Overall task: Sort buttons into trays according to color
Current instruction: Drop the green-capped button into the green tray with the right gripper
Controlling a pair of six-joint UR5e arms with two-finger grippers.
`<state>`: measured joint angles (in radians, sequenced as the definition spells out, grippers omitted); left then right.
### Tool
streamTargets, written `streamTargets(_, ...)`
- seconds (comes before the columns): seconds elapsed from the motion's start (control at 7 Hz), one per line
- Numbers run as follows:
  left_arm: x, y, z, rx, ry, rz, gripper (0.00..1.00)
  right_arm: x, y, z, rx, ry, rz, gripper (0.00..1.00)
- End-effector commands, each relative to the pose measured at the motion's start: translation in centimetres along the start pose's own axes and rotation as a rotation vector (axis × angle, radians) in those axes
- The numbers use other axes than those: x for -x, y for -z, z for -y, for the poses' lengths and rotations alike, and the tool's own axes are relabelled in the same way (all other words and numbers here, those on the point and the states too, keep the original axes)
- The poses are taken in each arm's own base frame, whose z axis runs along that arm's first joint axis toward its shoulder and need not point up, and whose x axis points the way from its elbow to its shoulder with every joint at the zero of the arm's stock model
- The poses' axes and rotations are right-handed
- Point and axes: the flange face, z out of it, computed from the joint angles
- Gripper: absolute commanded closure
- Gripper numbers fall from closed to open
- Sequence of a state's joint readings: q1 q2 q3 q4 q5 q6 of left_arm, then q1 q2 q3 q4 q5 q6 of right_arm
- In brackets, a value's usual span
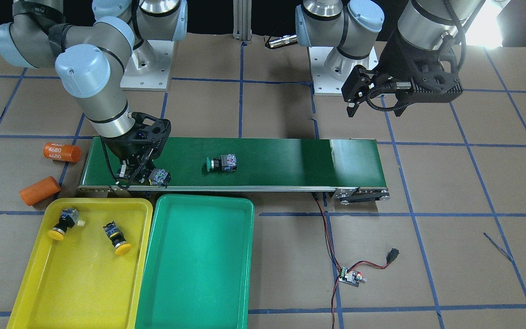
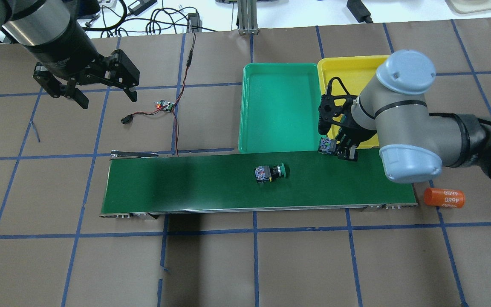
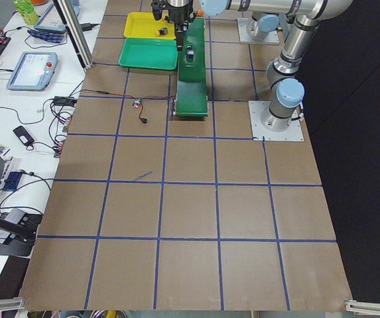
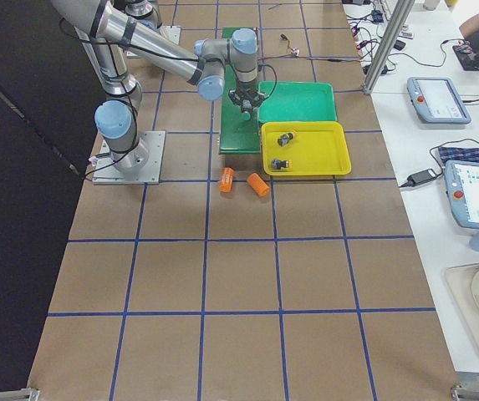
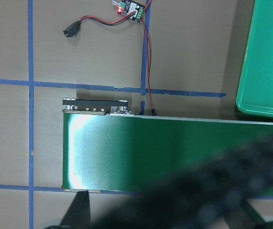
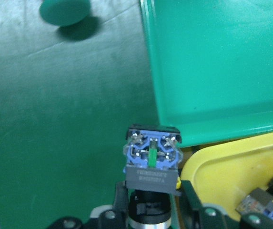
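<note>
My right gripper point(image 1: 146, 176) is shut on a button point(image 6: 151, 157). It holds the button by its cap end, which is hidden, with the blue-grey body showing, at the belt's edge by the corners of both trays. A green-capped button point(image 1: 221, 163) lies on its side mid-belt. Two yellow-capped buttons point(image 1: 64, 223) point(image 1: 117, 237) lie in the yellow tray point(image 1: 34, 274). The green tray point(image 1: 199, 265) beside it holds nothing. My left gripper point(image 2: 108, 100) is open and empty, high above the table past the belt's other end.
The dark green conveyor belt point(image 1: 290, 160) runs across the table. Two orange cylinders point(image 1: 62, 152) point(image 1: 40, 190) lie off its end near the yellow tray. A small controller board point(image 1: 350, 276) with red and black wires lies on the table.
</note>
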<state>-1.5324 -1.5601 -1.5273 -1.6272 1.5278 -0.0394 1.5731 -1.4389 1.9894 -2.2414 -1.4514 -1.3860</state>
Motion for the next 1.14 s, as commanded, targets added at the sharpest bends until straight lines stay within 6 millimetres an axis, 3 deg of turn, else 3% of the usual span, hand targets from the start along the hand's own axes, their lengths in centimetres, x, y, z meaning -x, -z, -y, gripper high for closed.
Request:
streamTargets(0.0,0.0,0.0,0.0,-0.001,-0.003,0.000,0.00,-6.0,0.6,5.5,-0.047,0.072,-0.045,0.94)
streamTargets(0.14,0.0,0.0,0.0,-0.001,-0.003,0.000,0.00,-7.2,0.0,6.6,-0.050,0.087,-0.047,0.94)
streamTargets(0.29,0.0,0.1,0.0,-0.004,-0.003,0.000,0.00,-7.2,-0.5,6.6,-0.048,0.085,-0.031,0.29)
streamTargets(0.43,0.0,0.0,0.1,-0.002,-0.003,0.000,0.00,-7.2,-0.9,6.4,-0.048,0.079,-0.008,0.06)
streamTargets(1.0,0.0,0.1,0.1,-0.004,-0.003,0.000,0.00,-6.5,-0.5,4.6,0.013,0.064,0.005,0.00)
